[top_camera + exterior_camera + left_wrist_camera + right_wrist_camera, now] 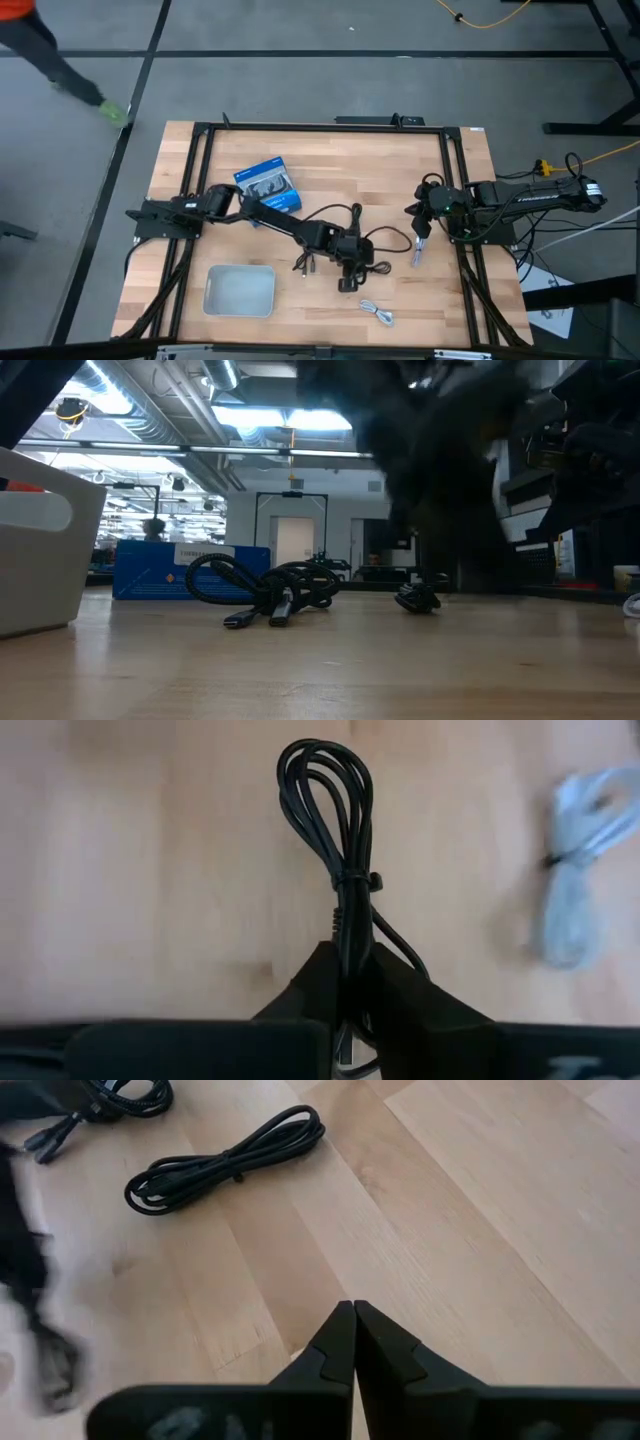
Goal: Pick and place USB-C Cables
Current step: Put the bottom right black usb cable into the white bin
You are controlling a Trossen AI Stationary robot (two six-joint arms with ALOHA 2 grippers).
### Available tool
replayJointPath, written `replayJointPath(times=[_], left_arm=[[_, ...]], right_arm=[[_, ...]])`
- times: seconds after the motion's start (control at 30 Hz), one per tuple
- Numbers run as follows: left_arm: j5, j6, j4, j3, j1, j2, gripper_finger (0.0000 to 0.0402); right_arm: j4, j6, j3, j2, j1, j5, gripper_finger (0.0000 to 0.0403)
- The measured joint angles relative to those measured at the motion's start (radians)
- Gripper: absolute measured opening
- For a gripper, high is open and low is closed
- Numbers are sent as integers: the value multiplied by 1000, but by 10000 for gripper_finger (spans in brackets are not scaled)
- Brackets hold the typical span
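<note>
My left gripper (350, 982) is shut on a black USB-C cable bundle (335, 815) near the table's middle (347, 272). A white cable bundle (378, 314) lies flat toward the near edge and also shows in the left wrist view (578, 870). More black bundles lie on the wood: one near the left arm (306, 262), one in the right wrist view (225, 1160) and a pile in the low view (270, 588). My right gripper (353, 1330) is shut and hovers at the right side (420, 238), touching nothing I can see. A pale strip (416, 257) lies just below it. My left gripper pinches the black bundle between its two fingers at the gathered strands (350, 935) just behind the small tie (357, 880). The fingers lie along the cable. The looped end (320, 770) sticks out beyond the fingertips. I cannot tell whether any of it touches the table.
A blue retail box (268, 186) lies at the far left of the table, behind the left arm. A white bin (240, 290) sits near the near-left corner and shows in the low view (40, 550). Black frame rails (460, 180) run along the table's sides.
</note>
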Motion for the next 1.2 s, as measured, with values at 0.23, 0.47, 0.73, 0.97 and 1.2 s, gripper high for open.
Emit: replayJointPath(times=[0.23, 0.47, 0.73, 0.97, 1.2], left_arm=[[-198, 168, -469, 231, -14, -98, 26], [-318, 114, -1001, 402, -33, -169, 26], [-193, 38, -1160, 308, -110, -268, 26], [-204, -138, -1188, 75, -181, -402, 26], [-132, -374, -1167, -205, -252, -606, 26]], right_arm=[[0, 26, 0, 0, 0, 0, 8], [-1, 27, 0, 0, 0, 0, 8], [0, 27, 0, 0, 0, -6, 8], [3, 27, 0, 2, 0, -24, 8], [2, 51, 0, 2, 0, -24, 8]])
